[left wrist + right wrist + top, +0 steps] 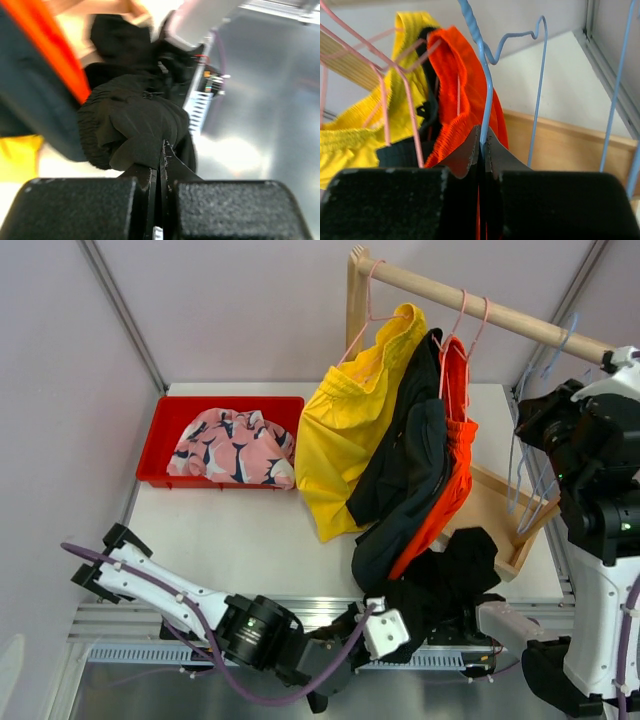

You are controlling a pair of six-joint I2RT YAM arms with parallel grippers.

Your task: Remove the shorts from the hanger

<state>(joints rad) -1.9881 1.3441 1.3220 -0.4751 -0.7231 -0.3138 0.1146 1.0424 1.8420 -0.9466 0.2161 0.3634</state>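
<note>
White counter (230, 530), pale walls, wooden rail (500, 312) across the far right.

Rail: yellow shorts (345, 430), dark charcoal shorts (410, 460) and orange shorts (458, 400) hang on pink hangers (412, 125). Pink patterned shorts (232, 447) lie in the red bin (160, 440) at left.

Left end effector (162, 150): fully closed, pinching a fold of the black shorts (455, 570), which sit bunched at the near edge beside the wooden tray (490, 510), under the orange hem.

Right end effector (481, 137): fully closed on the wire of a blue hanger (487, 85), held up over the tray.

Step in hand, as I read it: carrying the black pair, now off that hanger, away. No fabric is hooked on the wire below the grip.

Plan: let go of the empty hanger with the right arm, and carry the shorts left and slightly up with the left arm, slowly. I keep the bundle low enough to pass under the orange hem without dragging it.
</note>
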